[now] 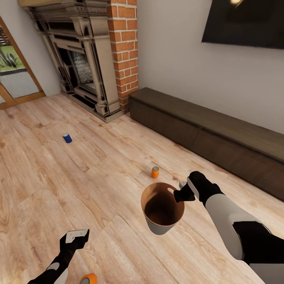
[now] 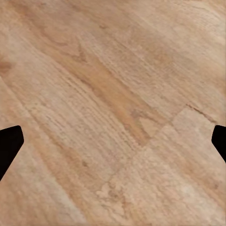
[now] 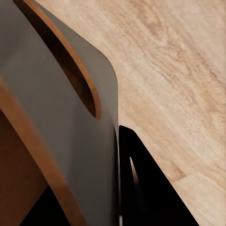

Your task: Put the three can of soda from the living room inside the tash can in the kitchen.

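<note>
- My head camera looks down over the wood floor [image 1: 59, 189] toward the fireplace [image 1: 79, 59].
- My left wrist camera faces that floor [image 2: 113, 94] closely.
- My right wrist camera sits against the bin's wall [image 3: 70, 117].

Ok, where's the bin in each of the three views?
Head view: the bin is low and just right of centre, its rim pinched by the right gripper.
Right wrist view: the bin's grey wall and copper inside take up the left half, against a black finger.
Left wrist view: not in it; wood floor between open fingertips.
Shared landmark: the light wood floor.
</note>
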{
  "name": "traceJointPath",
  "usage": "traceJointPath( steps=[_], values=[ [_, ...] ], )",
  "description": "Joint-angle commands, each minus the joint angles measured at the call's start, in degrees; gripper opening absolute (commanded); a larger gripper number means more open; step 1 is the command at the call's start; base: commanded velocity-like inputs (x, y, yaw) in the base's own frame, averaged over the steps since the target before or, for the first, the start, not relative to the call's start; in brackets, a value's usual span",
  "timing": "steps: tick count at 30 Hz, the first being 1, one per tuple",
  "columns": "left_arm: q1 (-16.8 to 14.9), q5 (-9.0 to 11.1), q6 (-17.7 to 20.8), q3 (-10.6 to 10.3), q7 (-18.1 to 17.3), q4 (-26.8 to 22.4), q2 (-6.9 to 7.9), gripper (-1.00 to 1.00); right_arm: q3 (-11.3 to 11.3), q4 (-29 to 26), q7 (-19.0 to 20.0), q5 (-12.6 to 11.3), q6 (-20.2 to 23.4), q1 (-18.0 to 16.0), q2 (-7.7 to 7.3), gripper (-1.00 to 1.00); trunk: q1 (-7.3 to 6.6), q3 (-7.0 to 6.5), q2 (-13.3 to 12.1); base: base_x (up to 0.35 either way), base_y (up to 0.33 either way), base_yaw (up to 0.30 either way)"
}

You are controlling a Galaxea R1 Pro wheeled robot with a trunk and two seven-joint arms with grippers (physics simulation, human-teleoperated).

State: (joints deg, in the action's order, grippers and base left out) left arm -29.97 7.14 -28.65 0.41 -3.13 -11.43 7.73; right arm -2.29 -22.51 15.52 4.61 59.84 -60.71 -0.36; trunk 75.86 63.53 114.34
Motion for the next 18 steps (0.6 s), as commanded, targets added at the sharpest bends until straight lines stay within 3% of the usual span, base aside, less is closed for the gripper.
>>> traceJointPath(
  steps=[1,14,18],
  values=[
    [0.0,0.0,0.0,0.0,0.0,0.0,0.0,1.0,0.2,0.0,0.3,-1.6,0.2,0.0,0.01,-1.0,0.22,0.17,0.4,0.0,0.0,0.0],
    [0.6,0.3,0.8,0.5,-0.6,0.1,0.72,1.0,0.2,0.0,0.3,-1.3,0.2,-0.1,0.43,-1.0,3.08,2.49,5.6,0.0,0.0,0.0],
    [0.6,0.3,0.9,0.5,-1.0,2.5,0.71,1.0,0.2,0.0,0.3,-1.3,0.2,0.0,0.44,-1.0,3.95,3.2,7.2,0.0,0.0,0.0]
  ],
)
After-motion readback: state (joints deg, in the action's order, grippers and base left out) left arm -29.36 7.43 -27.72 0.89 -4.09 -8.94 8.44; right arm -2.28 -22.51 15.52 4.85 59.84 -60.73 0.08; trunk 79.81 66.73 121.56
